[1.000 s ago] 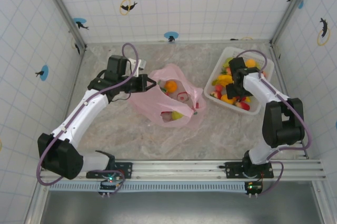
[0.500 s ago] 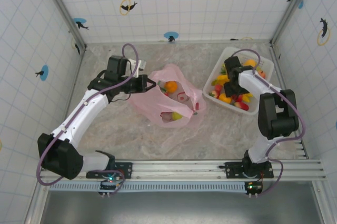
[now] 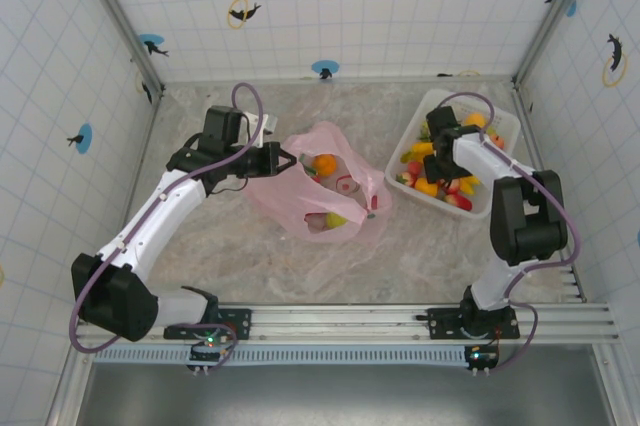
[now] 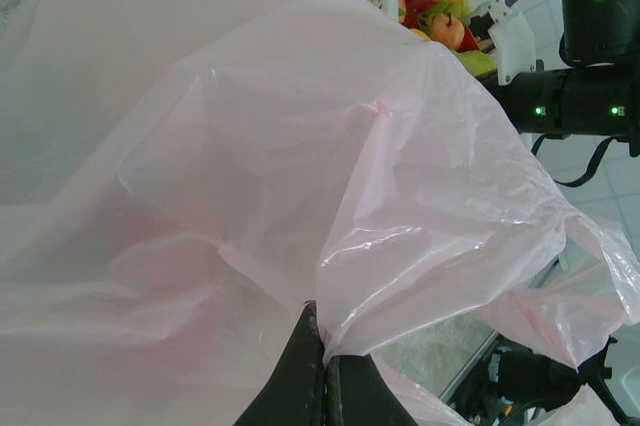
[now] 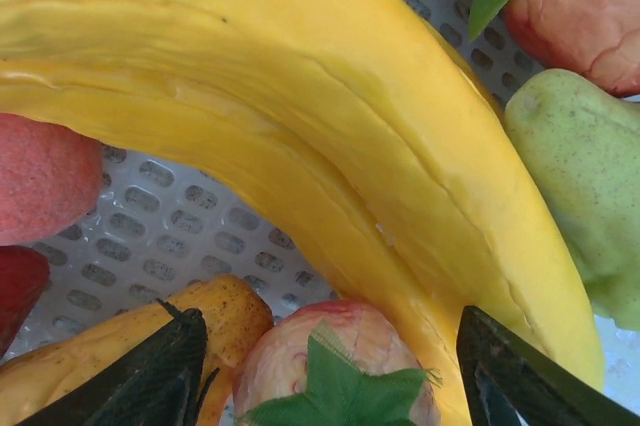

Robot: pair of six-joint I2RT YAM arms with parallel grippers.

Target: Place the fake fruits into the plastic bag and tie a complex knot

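1. Marble tabletop (image 3: 250, 256) inside grid-tiled walls; the plastic bag (image 3: 320, 191) lies mid-table with its mouth open, and I see an orange (image 3: 325, 163) and other fake fruits (image 3: 335, 218) inside it
2. My left gripper (image 4: 322, 371) is pinched tight on the bag's thin film at the left edge, lifting the mouth
3. My right gripper (image 5: 330, 376) hangs in the white basket (image 3: 433, 96), fingers apart around a leafy red fruit (image 5: 340, 351) under the banana (image 5: 300, 146), clamped on nothing
4. I judge this is a pick: I'd centre on that one fruit, sink lower, then close gently so the glossy plastic can't squirt out, keeping the banana clear of the jaws
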